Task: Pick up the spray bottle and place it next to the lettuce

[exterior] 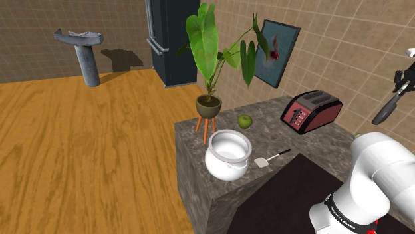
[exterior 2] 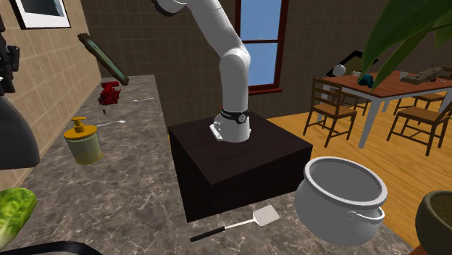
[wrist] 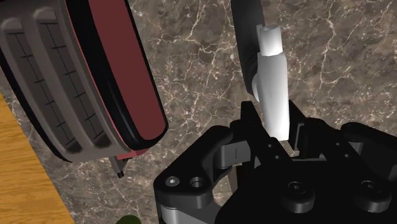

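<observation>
Pincer is clasping the white spray bottle between its fingertips, the bottle jutting beyond them over the marble counter.

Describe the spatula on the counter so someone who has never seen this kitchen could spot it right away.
Start at the dark marble counter and find the big white pot near its corner. The spatula lies flat on the stone between that pot and the robot's black stand. Unlike its bulky neighbours, it is slim: a small white blade on a thin dark handle.
</observation>
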You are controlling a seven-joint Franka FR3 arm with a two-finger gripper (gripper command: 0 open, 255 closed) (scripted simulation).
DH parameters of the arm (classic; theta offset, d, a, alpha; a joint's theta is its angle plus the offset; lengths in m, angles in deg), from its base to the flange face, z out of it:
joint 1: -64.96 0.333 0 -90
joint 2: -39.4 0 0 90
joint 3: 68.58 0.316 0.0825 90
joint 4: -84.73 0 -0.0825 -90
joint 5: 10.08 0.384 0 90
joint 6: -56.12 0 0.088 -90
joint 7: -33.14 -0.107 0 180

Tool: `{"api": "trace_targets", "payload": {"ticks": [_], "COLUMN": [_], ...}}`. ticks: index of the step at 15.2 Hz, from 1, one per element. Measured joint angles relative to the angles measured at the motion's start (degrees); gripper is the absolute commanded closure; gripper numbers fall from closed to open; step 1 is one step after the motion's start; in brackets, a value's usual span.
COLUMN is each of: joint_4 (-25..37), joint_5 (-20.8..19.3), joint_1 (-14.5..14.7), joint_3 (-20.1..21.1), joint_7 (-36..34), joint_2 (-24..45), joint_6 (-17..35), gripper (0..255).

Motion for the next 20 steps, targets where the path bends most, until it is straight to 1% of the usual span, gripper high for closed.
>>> {"api": "trace_targets", "payload": {"ticks": [5, 12, 17, 20], "joint_4": [-3.5, -7.7, -9.6, -11.4], "joint_5": [-0.6, -2.1, -3.5, -4.3], "joint_1": [-0.9, -1.4, -0.8, -1.0], "joint_3": [-0.3, -1.4, -2.5, -3.1], "joint_7": [-0.6, -1.6, -2.5, -3.0], "joint_2": [-0.4, -1.7, -3.0, -3.5], "joint_6": [3.4, 8.1, 10.8, 12.8], "gripper": [255, 255, 255, 255]}}
